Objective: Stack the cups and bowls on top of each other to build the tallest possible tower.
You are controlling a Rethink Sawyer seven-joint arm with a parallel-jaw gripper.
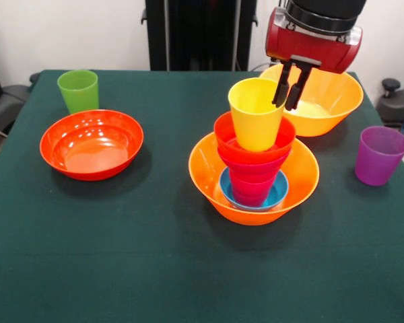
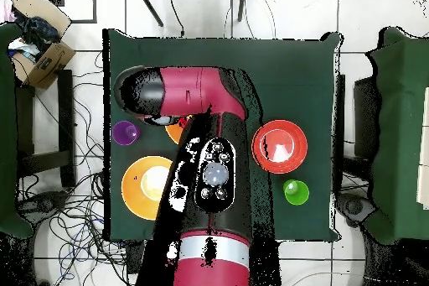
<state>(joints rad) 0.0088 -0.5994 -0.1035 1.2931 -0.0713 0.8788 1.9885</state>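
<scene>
One tower [image 1: 254,161] mid-table: orange bowl [image 1: 215,182] holding blue bowl [image 1: 279,194], magenta and red-orange pieces nested above, tilted yellow cup [image 1: 256,114] on top. Second orange bowl [image 1: 330,94] behind, red-orange bowl [image 1: 91,143] well apart. Gripper [image 1: 289,104] at yellow cup's rim, fingers close together, pinching it. Purple cup [image 1: 380,155], green cup [image 1: 78,91] at opposite sides.

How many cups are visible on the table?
3 sure: green cup far left, purple cup right, yellow cup atop the tower. A pink one may sit hidden inside.
</scene>
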